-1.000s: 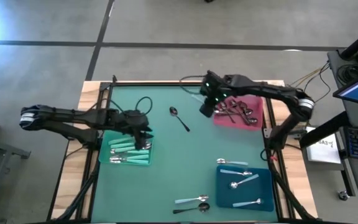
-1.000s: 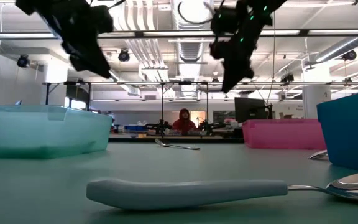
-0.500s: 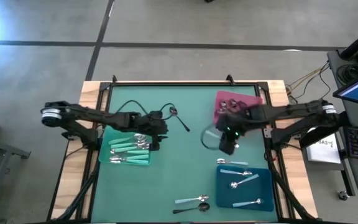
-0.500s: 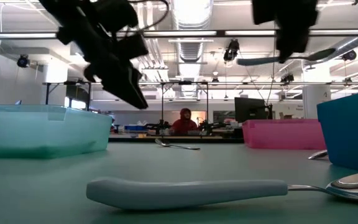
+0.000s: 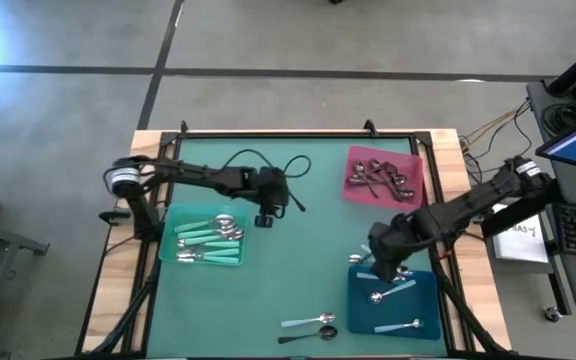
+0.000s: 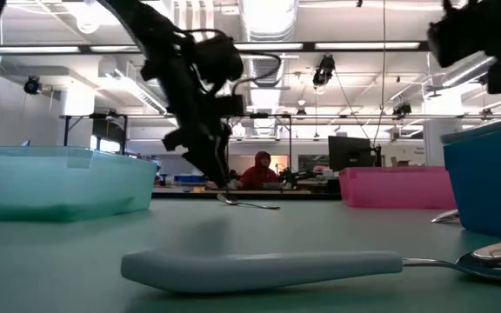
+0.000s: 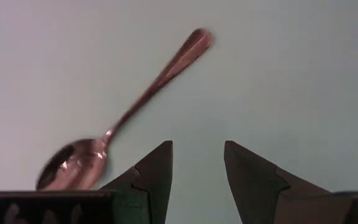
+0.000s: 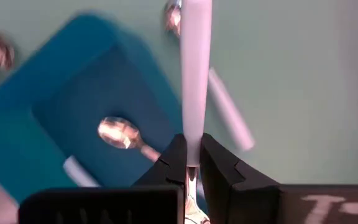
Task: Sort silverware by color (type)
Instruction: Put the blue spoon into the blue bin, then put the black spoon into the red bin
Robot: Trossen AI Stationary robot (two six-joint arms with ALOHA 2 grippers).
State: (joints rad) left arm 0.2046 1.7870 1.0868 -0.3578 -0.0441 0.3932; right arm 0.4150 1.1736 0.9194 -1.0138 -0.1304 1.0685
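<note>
- Green table mat (image 5: 298, 260) carries three colour-matched trays, one per spoon type, so each tray's contents show the sorting rule.
- Blue tray (image 5: 420, 312), near-right part of the mat: holds pale-blue-handled spoons, which is why the right arm is over it.
- Teal tray (image 5: 168, 250), left side: a cluster of teal-handled spoons (image 5: 208, 238) lies in it, apparently sorted.
- Pink tray (image 5: 413, 165), far right: a tangled heap of dark all-metal spoons (image 5: 380, 180).
- Right gripper (image 5: 386, 262) hovers at the blue tray's far-left corner. Jaws clenched on a pale-blue-handled spoon (image 8: 196, 68), pinched low on the handle so it juts straight out ahead of the wrist; judged: held that way so it drops lengthwise into the tray.
- Left gripper (image 5: 265, 214) hangs over the bare mat just right of the teal tray, jaws released, nothing between the fingers (image 7: 155, 177). It points down beside a lone all-metal spoon (image 7: 126, 112) lying flat on the mat; judged: the spoon sits off to one side of the jaw gap, so the gripper needs to shift over before closing.
- Two spoons (image 5: 308, 326) lie loose on the mat to the left of the blue tray, one pale-handled, one dark; unsorted.
- Judgement: sorting well advanced, few strays left.
</note>
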